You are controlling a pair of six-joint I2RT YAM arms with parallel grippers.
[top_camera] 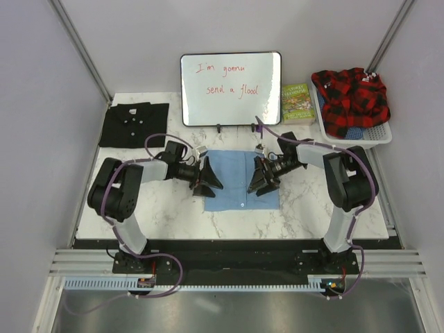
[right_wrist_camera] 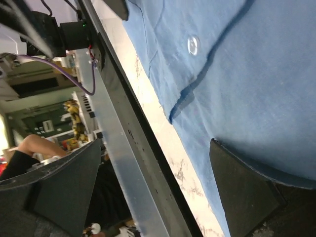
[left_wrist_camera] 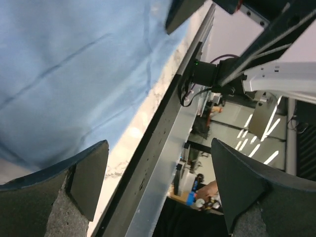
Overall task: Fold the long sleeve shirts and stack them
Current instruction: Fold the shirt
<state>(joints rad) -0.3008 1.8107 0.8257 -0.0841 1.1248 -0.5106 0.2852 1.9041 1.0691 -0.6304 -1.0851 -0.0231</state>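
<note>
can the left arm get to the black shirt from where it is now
Probably yes. The black shirt lies folded at the table's far left corner, on that arm's side, with nothing on it or in between. The left gripper is open and empty over the blue shirt's left edge.

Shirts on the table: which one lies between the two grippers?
The light blue shirt, flanked by the left gripper and right gripper; the black shirt lies apart at the far left corner.
</note>
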